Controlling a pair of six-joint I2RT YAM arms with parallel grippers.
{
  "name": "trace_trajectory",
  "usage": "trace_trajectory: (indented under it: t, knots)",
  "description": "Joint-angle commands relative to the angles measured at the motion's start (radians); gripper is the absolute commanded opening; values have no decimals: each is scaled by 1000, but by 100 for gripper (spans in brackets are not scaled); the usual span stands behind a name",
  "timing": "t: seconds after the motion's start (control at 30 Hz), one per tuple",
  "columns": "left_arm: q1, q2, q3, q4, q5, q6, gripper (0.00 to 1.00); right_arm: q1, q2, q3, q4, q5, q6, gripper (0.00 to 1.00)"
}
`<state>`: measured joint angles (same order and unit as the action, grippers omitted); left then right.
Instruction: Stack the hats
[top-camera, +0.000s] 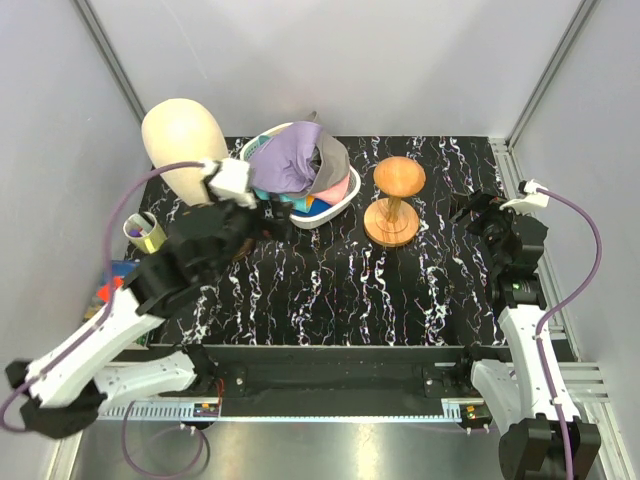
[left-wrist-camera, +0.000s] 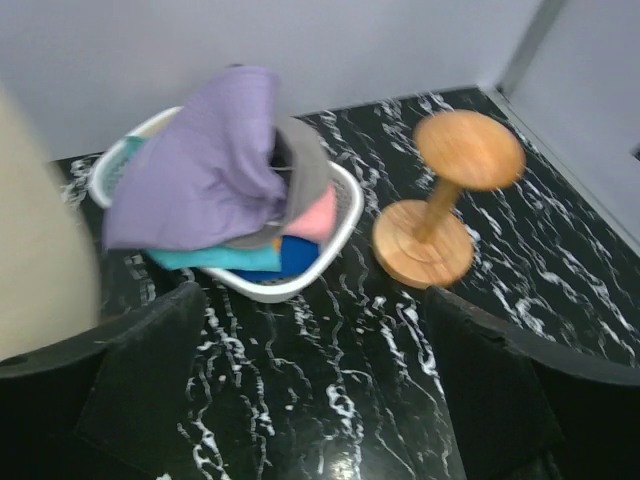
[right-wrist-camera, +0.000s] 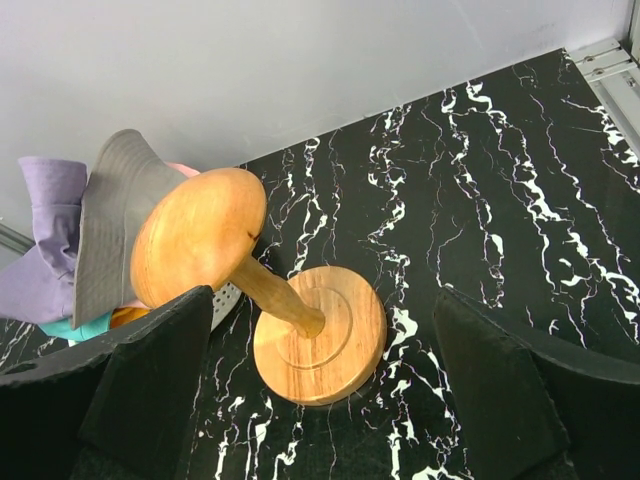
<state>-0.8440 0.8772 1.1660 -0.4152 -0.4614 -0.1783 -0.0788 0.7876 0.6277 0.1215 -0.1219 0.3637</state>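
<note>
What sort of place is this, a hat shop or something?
Probably a robot test booth, not a shop: grey wall panels enclose a black marbled table, two robot arms stand at its near edge, and hats lie heaped in a white basket.

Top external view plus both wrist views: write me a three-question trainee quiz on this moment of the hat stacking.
1. True or false: the lavender fabric hat lies topmost in the white perforated plastic basket.
2. The round-topped wooden stand carries: A) one hat, B) two hats, C) nothing.
3. Which is nearer the basket: the left pincer or the right pincer?
Key: 1 true; 2 C; 3 left pincer.
</note>
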Motion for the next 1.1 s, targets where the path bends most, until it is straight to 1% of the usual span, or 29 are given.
trace_trajectory:
  t: [0.0,0.03,0.07,0.1,0.13,0.2,0.23,0.27,0.3,0.33,0.4,0.47,0.5,0.63,0.67,0.8,0.93,1.03,1.07]
  knots:
    - [-93,192,183,38,-73,33,98,-1,-5,7,13,-5,11,100]
    - [-93,283,211,38,-31,36,99,-1,-5,4,13,-8,14,100]
    - [-92,328,237,38,-26,45,99,-1,-5,1,12,-10,17,100]
    - [-90,373,300,39,-36,68,99,-1,-8,0,10,-13,18,100]
    - [-86,457,329,38,-45,79,99,-1,-5,-5,9,-13,23,100]
    - [-24,534,397,36,16,76,99,-1,-11,-9,9,-21,34,100]
    - [9,604,461,35,103,60,99,-1,-13,-11,12,-33,40,100]
    - [75,640,495,35,127,47,99,-1,-14,-10,15,-39,44,100]
    - [136,749,602,32,115,45,99,-1,-14,-11,15,-48,49,100]
    - [154,822,638,24,104,66,99,-1,-17,-16,15,-50,52,100]
    - [206,890,746,13,109,74,99,-1,-19,-19,17,-53,58,100]
    - [243,974,802,12,103,66,99,-1,-18,-23,26,-61,64,100]
    - [282,1000,845,12,107,56,99,-1,-14,-23,26,-62,67,100]
    - [345,1115,908,12,158,46,99,-1,-1,-28,38,-71,80,100]
    - [359,1128,914,15,193,45,99,-1,2,-28,46,-79,81,100]
    - [382,1172,905,49,253,31,98,-1,33,-34,70,-97,95,100]
    - [387,1184,871,87,305,20,96,-1,55,-40,87,-113,112,100]
    - [387,1162,810,145,339,11,93,-1,65,-40,96,-119,116,99]
    - [387,1157,781,159,339,8,90,1,68,-42,98,-119,116,100]
